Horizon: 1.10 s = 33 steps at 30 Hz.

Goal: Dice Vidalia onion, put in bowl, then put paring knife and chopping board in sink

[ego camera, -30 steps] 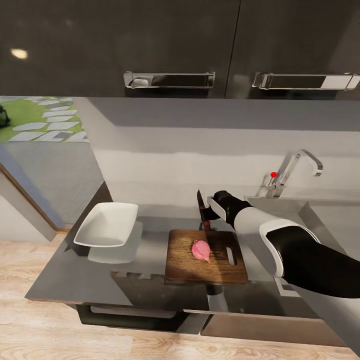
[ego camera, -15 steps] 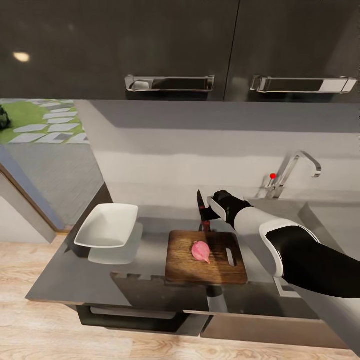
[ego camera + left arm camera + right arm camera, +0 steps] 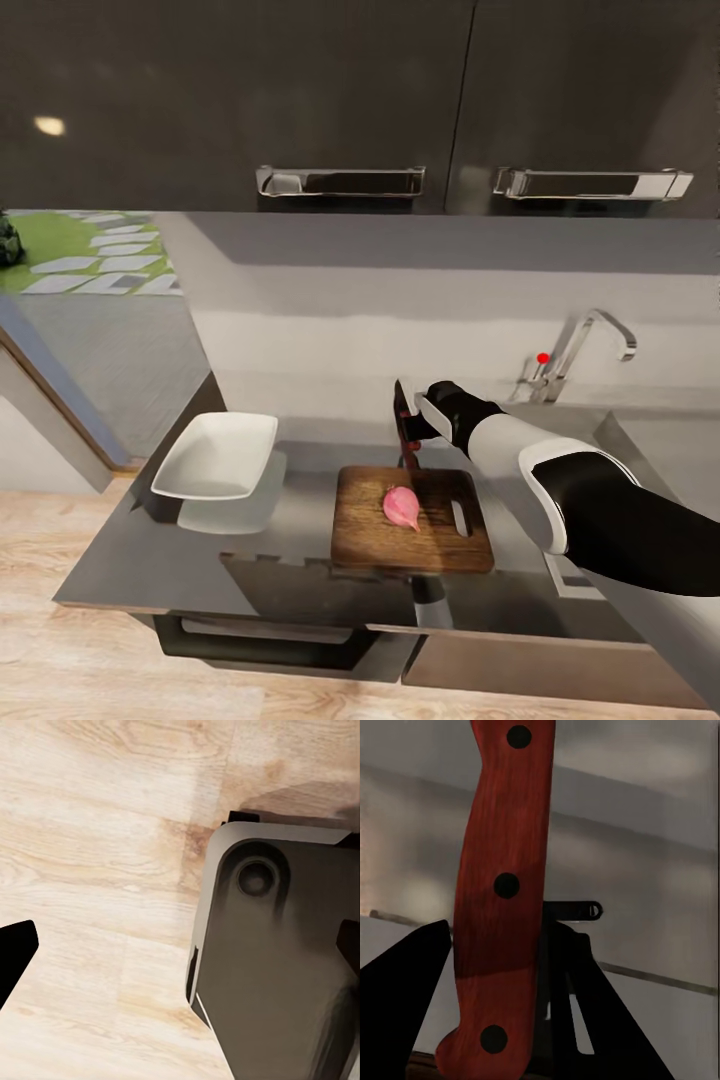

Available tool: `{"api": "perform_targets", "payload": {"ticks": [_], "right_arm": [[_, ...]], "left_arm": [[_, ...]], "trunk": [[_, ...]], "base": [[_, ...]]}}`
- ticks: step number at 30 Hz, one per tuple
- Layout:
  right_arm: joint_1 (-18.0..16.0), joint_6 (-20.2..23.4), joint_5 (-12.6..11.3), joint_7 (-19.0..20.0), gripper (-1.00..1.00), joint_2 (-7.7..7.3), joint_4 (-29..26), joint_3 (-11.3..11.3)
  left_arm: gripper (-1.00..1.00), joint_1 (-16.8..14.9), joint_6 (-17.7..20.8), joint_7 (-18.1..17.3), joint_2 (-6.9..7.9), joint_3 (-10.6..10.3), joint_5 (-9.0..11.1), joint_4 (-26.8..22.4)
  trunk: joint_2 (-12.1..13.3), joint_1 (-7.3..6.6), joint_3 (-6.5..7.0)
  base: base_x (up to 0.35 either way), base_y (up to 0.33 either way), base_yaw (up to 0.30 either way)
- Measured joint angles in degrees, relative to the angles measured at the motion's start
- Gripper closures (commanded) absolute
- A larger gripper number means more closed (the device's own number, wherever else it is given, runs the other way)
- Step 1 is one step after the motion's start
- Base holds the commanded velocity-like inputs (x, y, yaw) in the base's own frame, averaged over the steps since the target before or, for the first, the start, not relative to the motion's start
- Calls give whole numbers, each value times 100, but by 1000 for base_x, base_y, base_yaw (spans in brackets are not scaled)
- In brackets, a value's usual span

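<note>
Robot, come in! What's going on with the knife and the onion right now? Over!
Right end effector shut on paring knife, behind chopping board. Vidalia onion whole on board. Left end effector over floor, open or shut unclear. Nothing in the way.

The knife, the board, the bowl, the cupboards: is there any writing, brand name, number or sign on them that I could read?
None: no letters or numbers can be read in these pictures.
paring knife: red handle with three dark rivets, no brand.
chopping board: bare wood grain.
bowl: plain white.
tap: a red dot, no text.
</note>
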Motion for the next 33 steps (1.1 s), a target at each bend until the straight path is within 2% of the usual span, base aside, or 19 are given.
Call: {"api": "perform_targets", "payload": {"ticks": [2, 4, 8, 12, 15, 22, 26, 29, 31, 33], "right_arm": [[0, 0, 15, -4, 100, 0, -4, 3], [0, 0, 151, -8, 100, 0, -6, 45], [0, -7, 701, -41, 100, 0, -20, 116], [-1, -11, 1124, -128, 100, 0, -30, 156], [-1, -8, 1241, -285, 100, 0, -32, 163], [-1, -14, 1287, -777, 100, 0, -33, 160], [-1, -17, 1314, -858, 100, 0, -38, 160], [-1, -28, 1467, -931, 100, 0, -47, 161], [-1, -45, 1747, -1090, 100, 0, -66, 159], [0, -55, 1894, -1203, 100, 0, -127, 152]], "left_arm": [[-100, 0, 0, 0, -2, 0, 0, 0], [-100, 0, 0, 0, -6, -3, 0, 0], [-100, 0, 1, -1, -32, -5, -1, 0], [-100, 0, 1, -2, -57, -5, 0, 0], [-100, 0, 2, -2, -63, -5, 0, -1], [-100, 0, 2, -2, -102, -5, 0, -1], [-100, 0, 2, -2, -114, -5, 0, -1], [-100, 0, 2, -2, -117, -5, 0, -1], [-100, 0, 1, -2, -118, -5, 0, 0], [-100, 0, 1, -1, -118, -5, -2, 0]], "trunk": [[0, 0, 18], [0, 0, 36], [0, 1, 72], [0, 2, 108], [0, 2, 135], [1, 3, 198], [1, 3, 232], [1, 3, 257], [0, 2, 274], [1, 1, 290]], "base": [[0, 0, 0], [0, 0, 0], [-64, -52, 0], [-189, -175, 0], [-227, -213, 0], [-238, -223, 0], [-240, -225, 0], [-241, -225, 0], [-170, -146, 0], [-93, -76, 0]]}}
